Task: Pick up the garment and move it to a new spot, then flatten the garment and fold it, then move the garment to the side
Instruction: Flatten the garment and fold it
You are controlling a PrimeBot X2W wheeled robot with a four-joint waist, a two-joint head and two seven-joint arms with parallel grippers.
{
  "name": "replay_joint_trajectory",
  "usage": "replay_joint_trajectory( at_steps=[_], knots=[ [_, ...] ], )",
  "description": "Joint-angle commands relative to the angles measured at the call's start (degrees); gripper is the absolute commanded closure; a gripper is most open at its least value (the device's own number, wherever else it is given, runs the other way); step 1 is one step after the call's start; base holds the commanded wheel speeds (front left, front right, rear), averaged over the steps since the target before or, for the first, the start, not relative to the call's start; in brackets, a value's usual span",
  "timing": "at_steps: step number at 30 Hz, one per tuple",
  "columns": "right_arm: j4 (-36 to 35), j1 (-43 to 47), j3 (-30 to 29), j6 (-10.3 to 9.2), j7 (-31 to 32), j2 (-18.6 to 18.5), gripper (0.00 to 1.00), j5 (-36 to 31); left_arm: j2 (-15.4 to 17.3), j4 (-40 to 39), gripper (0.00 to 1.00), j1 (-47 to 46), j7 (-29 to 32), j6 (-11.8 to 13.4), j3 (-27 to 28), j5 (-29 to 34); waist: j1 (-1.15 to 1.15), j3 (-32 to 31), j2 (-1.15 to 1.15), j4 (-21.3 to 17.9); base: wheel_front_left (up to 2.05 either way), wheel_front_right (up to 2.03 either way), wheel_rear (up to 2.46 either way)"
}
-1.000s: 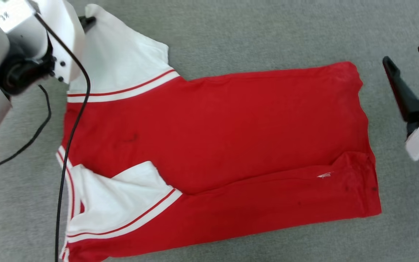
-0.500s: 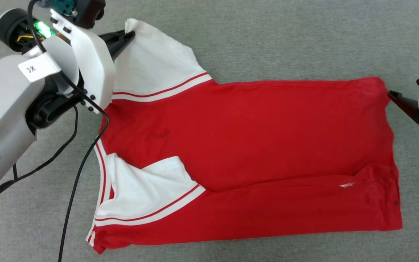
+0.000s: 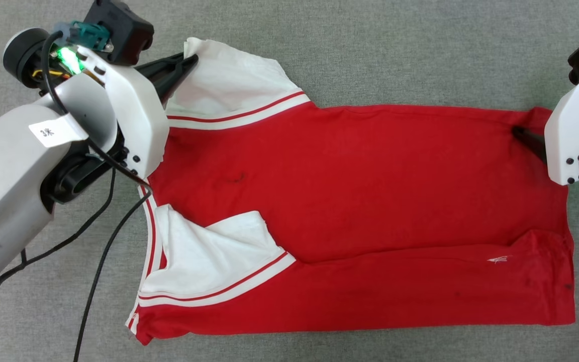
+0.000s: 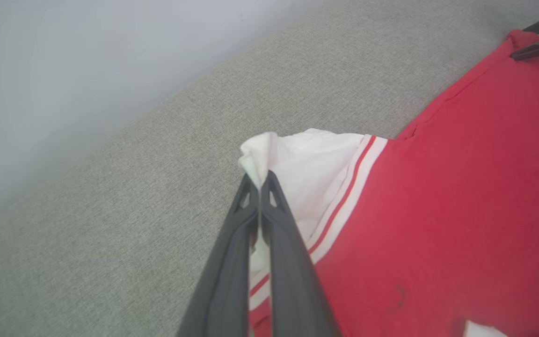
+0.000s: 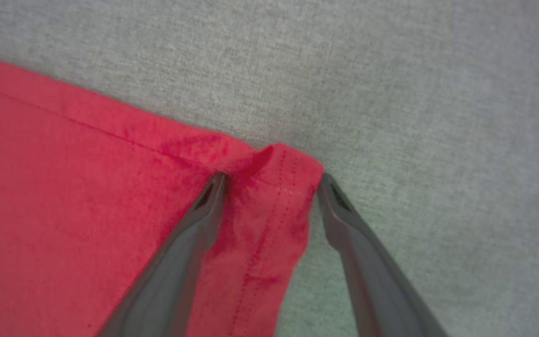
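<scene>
Lying flat across the grey surface (image 3: pixel 420 50), the red shirt (image 3: pixel 360 191) is half folded. The left tool (image 4: pixel 260 180) pinches the far white sleeve (image 3: pixel 229 85); the right tool (image 5: pixel 272 175) stands spread astride the hem corner (image 5: pixel 293 192). It should close fully before both lift together, keeping the edge taut.

garment (image 3: pixel 370 191): red T-shirt with white short sleeves and red-white striped trim at the shoulders.
pose: lies spread flat, plain red side up, shoulders toward the left of the head view, hem toward the right.
near side: folded over onto the body, its sleeve lying on the red cloth.
far sleeve: spread outward, tip pinched between the closed fingers of the left gripper (image 4: pixel 260 177).
far hem corner: wrinkled, between the spread fingers of the right gripper (image 5: pixel 273 176).
</scene>
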Motion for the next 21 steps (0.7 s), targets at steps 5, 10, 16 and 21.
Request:
replay_joint_trajectory(
  at_steps=[5, 10, 16, 21],
  knots=[
    [4.66, 1.44, 3.8, -0.04, -4.63, 1.14, 1.0, 2.32, 0.93, -0.09, 1.0, 1.63, -0.93, 0.44, -0.25, -0.08, 0.01, -0.86, 0.0, -0.52, 0.0, 0.0, 0.0],
    [4.05, 0.07, 4.83, -0.06, -12.92, -0.05, 1.0, 3.68, 0.95, 0.96, 1.0, 3.55, -2.71, 0.79, -0.25, -0.72, 0.01, -3.66, 0.0, -1.0, 0.0, 0.0, 0.0],
    [1.71, 2.79, 6.83, -0.05, -22.11, -1.38, 1.0, 5.66, 1.38, 0.97, 1.0, 7.72, -5.7, 1.93, -0.42, -1.99, 0.01, -8.89, 0.0, -1.06, 0.0, 0.0, 0.0],
    [-0.95, 8.11, 6.6, -0.05, -27.87, -2.89, 1.0, 6.52, 1.92, -0.82, 1.0, 12.57, -7.61, 3.57, -1.24, -3.32, 0.01, -13.42, 0.0, -0.62, 0.0, 0.0, 0.0]
  ],
)
